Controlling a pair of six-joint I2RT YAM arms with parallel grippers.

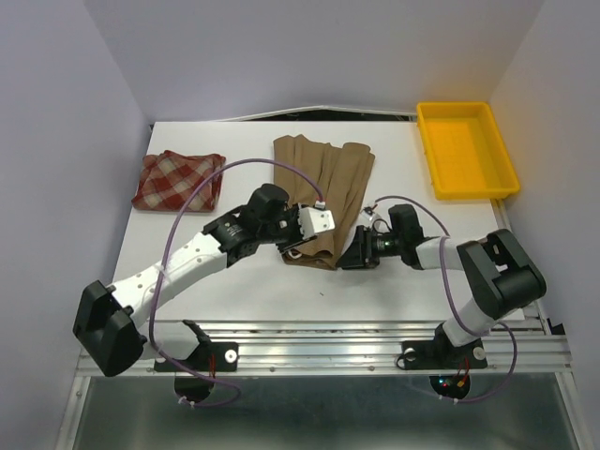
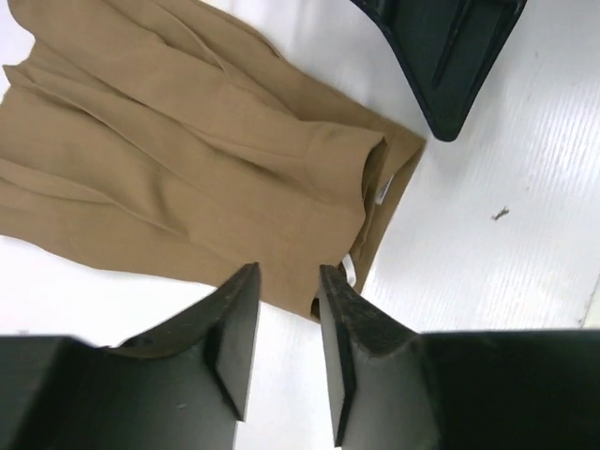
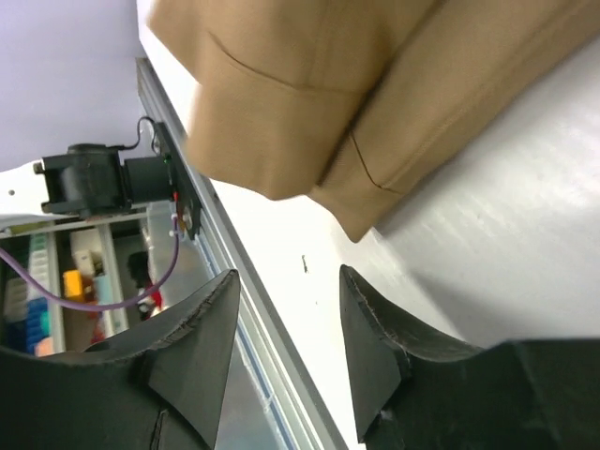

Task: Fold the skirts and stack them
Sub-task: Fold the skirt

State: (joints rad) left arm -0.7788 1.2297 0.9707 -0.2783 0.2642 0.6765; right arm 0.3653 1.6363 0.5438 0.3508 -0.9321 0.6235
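Two skirts lie on the white table (image 1: 281,286), and every place here is given from the tan-brown skirt (image 1: 323,187). It lies lengthwise as a narrow folded strip, layers stacked and pleats running along it, one end toward the back wall and the other toward the arms. The red-and-cream plaid skirt (image 1: 178,180) sits folded well to its left, apart from it. A yellow plastic tray (image 1: 424,141) stands well to its right.

The left gripper (image 1: 298,247) hangs over the tan skirt's near end. In the left wrist view its fingers (image 2: 239,319) stand parted with only bare table between them, their tips at the cloth's edge beside a small white label (image 2: 349,270). Whether they touch the fabric cannot be told.

The right gripper (image 1: 354,255) sits just to the right of that same near end. In the right wrist view its fingers (image 3: 202,328) are also spread and hold nothing, the skirt's folded corner lying just beyond their tips. A tiny dark speck (image 3: 306,261) lies on the table near that corner.
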